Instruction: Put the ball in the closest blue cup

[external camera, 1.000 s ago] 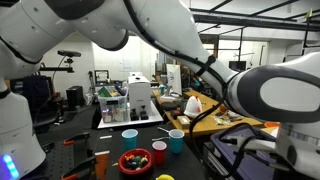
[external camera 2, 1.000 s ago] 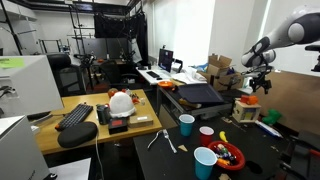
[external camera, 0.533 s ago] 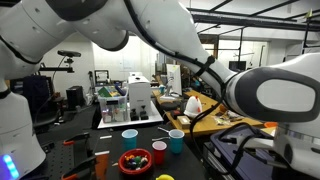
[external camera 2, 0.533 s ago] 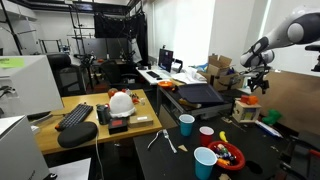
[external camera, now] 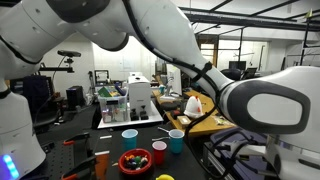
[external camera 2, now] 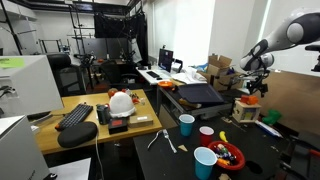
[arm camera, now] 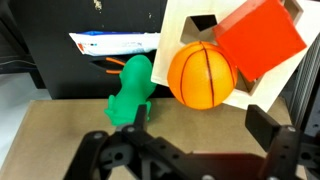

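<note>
In the wrist view an orange ball (arm camera: 201, 75) with black seams rests against a tilted wooden box (arm camera: 190, 25), between a green toy (arm camera: 131, 88) and a red block (arm camera: 262, 38). My gripper (arm camera: 185, 135) is open and empty, its fingers just short of the ball. In an exterior view the gripper (external camera 2: 252, 80) hangs over the ball (external camera 2: 250, 100) at the far end of the dark table. Two blue cups (external camera 2: 186, 124) (external camera 2: 204, 162) and a red cup (external camera 2: 207, 134) stand on the dark table; they also show in an exterior view as blue cups (external camera: 130, 136) (external camera: 176, 141) and a red cup (external camera: 159, 152).
A bowl of coloured pieces (external camera 2: 228, 155) (external camera: 134, 161) sits beside the cups. A desk (external camera 2: 55, 137) holds a keyboard (external camera 2: 75, 116) and a white-and-orange helmet (external camera 2: 121, 101). Lab benches and equipment (external camera: 140, 98) crowd the background. My own arm (external camera: 150, 30) fills much of one view.
My arm has shifted slightly, with the gripper settling a little closer over the ball. The ball and cups have not moved.
</note>
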